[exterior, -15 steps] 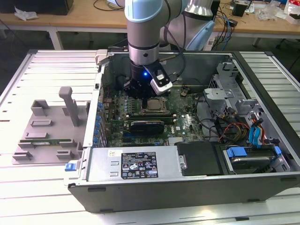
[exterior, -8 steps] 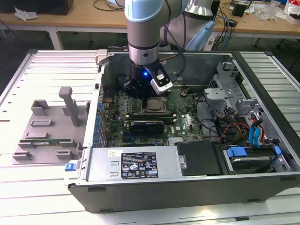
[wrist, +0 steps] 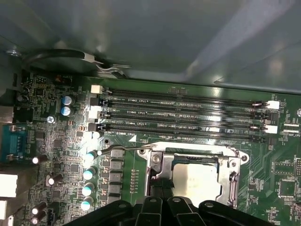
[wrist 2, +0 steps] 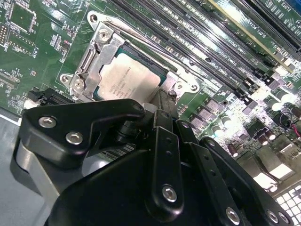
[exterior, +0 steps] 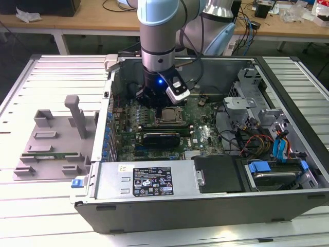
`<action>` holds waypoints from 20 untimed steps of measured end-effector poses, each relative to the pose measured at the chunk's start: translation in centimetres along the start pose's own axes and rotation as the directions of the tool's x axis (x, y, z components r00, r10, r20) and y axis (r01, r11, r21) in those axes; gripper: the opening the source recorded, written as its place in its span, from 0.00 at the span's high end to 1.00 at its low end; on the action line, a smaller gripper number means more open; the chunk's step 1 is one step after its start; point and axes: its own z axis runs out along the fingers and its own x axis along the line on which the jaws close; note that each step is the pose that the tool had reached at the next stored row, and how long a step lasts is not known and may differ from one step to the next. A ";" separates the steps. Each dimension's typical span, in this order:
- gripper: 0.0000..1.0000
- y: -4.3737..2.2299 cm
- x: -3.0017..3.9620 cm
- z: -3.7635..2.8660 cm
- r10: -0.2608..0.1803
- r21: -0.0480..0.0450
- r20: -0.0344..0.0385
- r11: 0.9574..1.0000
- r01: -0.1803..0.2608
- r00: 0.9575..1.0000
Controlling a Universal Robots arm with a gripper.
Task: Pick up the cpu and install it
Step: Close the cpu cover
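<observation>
gripper [wrist 2: 163, 96]: fingers drawn together, nothing between them – holds nothing. The tips are down at the edge of the cpu, by a corner of the socket frame. Can't tell whether they actually touch.
gripper position: in the exterior view it hangs straight down from the arm [exterior: 159, 31] inside the open PC case [exterior: 154, 208], directly over the socket.
cpu [wrist 2: 127, 77]: lies flat inside the metal socket frame [wrist 2: 101, 44] on the motherboard [exterior: 203, 128], silver top facing up – already in the socket, not in the gripper.
first wrist view: the cpu [wrist: 195, 183] sits in its frame, and the gripper [wrist: 160, 186] is at the chip's side.
memory slots [wrist: 188, 117]: parallel black rows just beside the socket.
grey fixture [exterior: 51, 139]: on the slatted tabletop [exterior: 51, 77], outside the case on the exterior view's left, well apart from the gripper.
</observation>
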 end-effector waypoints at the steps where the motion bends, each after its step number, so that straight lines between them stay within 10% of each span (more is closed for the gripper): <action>1: 0.89 0.01 0.00 0.03 0.000 -0.001 0.000 1.000 0.000 1.000; 13: 0.89 0.06 0.00 0.27 0.000 -0.006 0.000 1.000 0.000 1.000; 20: 0.89 0.06 -0.04 -0.64 0.000 -0.006 0.000 1.000 0.000 1.000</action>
